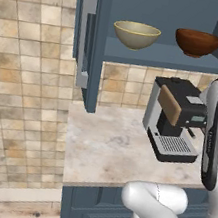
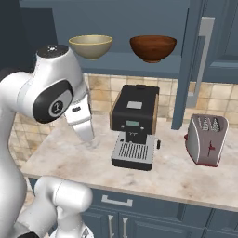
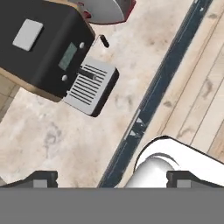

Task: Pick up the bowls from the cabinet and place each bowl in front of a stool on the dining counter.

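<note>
**Fingers wide and empty over the surface, both bowls waiting on the shelf**

The fingers point(image 3: 111, 177) stand spread about as far as they go, with nothing between them. In the hand view they point straight down at the pale marbled surface point(image 3: 39, 144), close to its front edge, with wood-look floor beyond the dark blue cabinet front. Empty and this open, they seem readied for a wide rim rather than busy with anything below.

Just off to one side stands the black coffee machine point(image 2: 135, 125) with its grey drip grille facing the robot. It sits directly beneath the shelf, so any reach upward will probably have to clear its top. Further along the surface, near the swung-out door, is a silver and red toaster point(image 2: 206, 139).

Above, the dark blue cabinet point(image 2: 139, 28) is open, its door point(image 1: 90, 41) with the grey bar handle turned edge-on. On the inner shelf the olive-beige bowl point(image 1: 136, 34) and the reddish-brown bowl point(image 1: 197, 43) sit upright, side by side and apart, near the shelf's front, where they are easy to take. Neither has been lifted yet.

Beige stone tile covers the wall behind and to the left; blue base cabinets run below.
</note>
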